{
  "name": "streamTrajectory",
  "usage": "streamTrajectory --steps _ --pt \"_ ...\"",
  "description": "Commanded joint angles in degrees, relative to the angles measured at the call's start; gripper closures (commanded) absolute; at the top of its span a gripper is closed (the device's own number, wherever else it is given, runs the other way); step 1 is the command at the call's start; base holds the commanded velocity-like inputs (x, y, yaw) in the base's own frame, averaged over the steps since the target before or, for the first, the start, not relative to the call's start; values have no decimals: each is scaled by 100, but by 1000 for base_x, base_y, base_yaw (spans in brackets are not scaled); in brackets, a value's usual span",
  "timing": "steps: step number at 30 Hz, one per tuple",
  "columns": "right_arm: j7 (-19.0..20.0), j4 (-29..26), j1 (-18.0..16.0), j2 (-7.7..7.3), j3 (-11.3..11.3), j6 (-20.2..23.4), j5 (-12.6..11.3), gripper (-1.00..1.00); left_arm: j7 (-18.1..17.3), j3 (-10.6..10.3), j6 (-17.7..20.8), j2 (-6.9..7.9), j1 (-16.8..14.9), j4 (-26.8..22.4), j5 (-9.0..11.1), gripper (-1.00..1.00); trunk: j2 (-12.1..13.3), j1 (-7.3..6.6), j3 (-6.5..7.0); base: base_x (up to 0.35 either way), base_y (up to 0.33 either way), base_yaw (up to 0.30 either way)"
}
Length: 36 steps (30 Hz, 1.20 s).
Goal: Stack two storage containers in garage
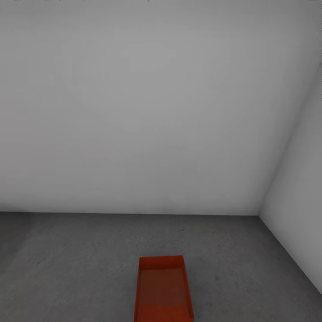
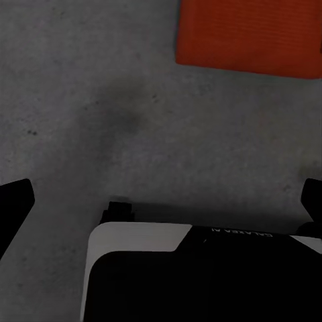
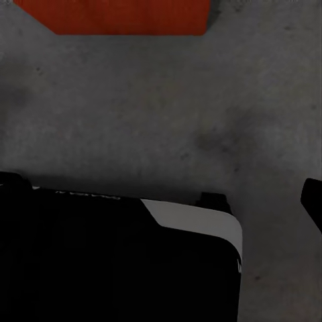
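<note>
Resting on the concrete floor point(image 1: 80, 264), one orange bin point(image 1: 163, 290) sits near the wall point(image 1: 134, 112). Both jaws spread, holding nothing. Risk: base nudging the bin when leaving.

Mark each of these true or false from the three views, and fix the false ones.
1. An orange-red storage container sits on the grey concrete floor. True.
2. A second container is stacked on it. False: it is open-topped and its inside shows bare, nothing resting on it.
3. The left gripper is shut on the container. False: its fingers stand wide apart over bare floor, the container away from them.
4. The room's walls are plain grey-white. True.
5. The container stands on light wood planks. False: the surface is dark speckled concrete.
</note>
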Motion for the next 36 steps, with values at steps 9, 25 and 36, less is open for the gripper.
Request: streamTrajectory --steps 9,25,36 --pt "34 17 -6 5 41 -23 -60 -100 -26 4 -6 -29 159 3 262 -100 -9 2 70 0 0 0" --pt "34 17 -6 6 41 -23 -56 -100 -26 5 -6 -35 278 -5 323 -100 -9 2 191 0 0 0" --pt "34 17 -6 -4 33 -23 -60 -100 -26 5 -6 -23 279 -6 320 -100 -9 2 197 0 0 0"
